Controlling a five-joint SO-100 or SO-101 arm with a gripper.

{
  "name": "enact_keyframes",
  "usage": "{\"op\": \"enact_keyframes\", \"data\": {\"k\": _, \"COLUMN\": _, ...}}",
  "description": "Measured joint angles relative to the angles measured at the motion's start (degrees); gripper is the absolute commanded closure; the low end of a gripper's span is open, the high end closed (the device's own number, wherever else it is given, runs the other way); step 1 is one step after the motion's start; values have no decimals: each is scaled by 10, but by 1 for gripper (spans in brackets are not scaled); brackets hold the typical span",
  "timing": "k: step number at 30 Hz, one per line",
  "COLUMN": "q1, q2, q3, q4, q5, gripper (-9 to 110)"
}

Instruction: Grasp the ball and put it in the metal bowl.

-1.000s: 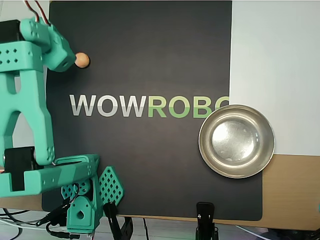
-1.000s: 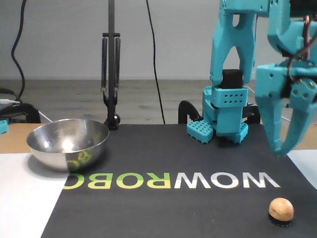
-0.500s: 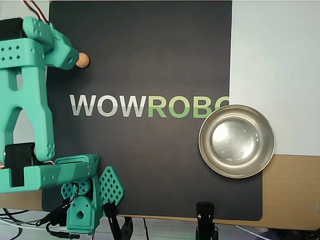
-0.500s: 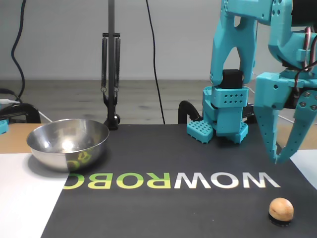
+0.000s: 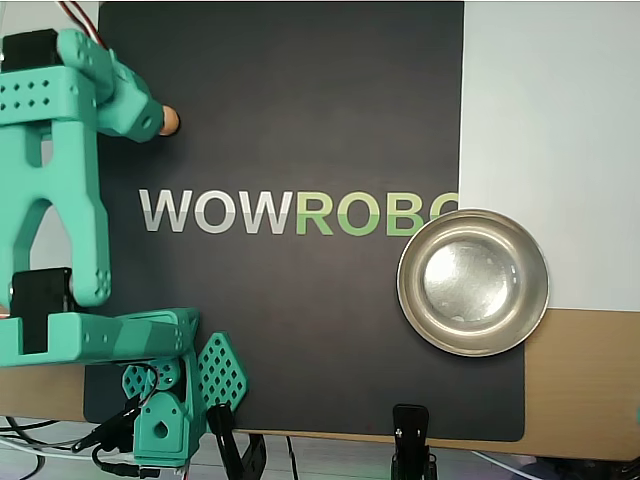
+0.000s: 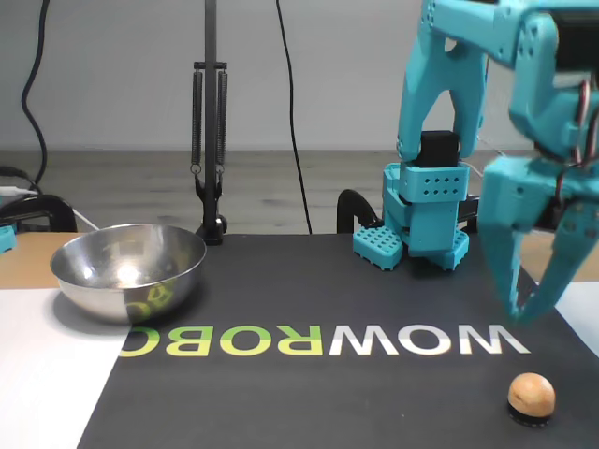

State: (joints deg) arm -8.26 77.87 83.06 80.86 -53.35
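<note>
The peach-orange ball [image 6: 531,393] lies on the black mat near its front right corner in the fixed view. In the overhead view the ball [image 5: 171,121] peeks out from under the gripper at the mat's top left. My teal gripper [image 6: 522,318] hangs a short way above the ball, pointing down. Its fingertips come together in a V and hold nothing. In the overhead view the gripper [image 5: 155,118] covers most of the ball. The shiny metal bowl [image 5: 473,282] stands empty at the mat's right edge; in the fixed view the bowl [image 6: 128,269] is at the left.
The black mat [image 5: 300,330] with WOWROBO lettering covers most of the table. The arm's teal base [image 6: 423,210] stands at the mat's far edge. A black lamp stand [image 6: 210,140] rises behind the bowl. Clamps [image 5: 411,440] and cables sit at the mat's lower edge.
</note>
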Motion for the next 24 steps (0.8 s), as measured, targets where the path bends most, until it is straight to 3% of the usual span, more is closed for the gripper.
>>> {"op": "enact_keyframes", "data": {"k": 24, "q1": -9, "q2": -29, "q3": 0, "q4": -30, "q5": 0, "gripper": 101}}
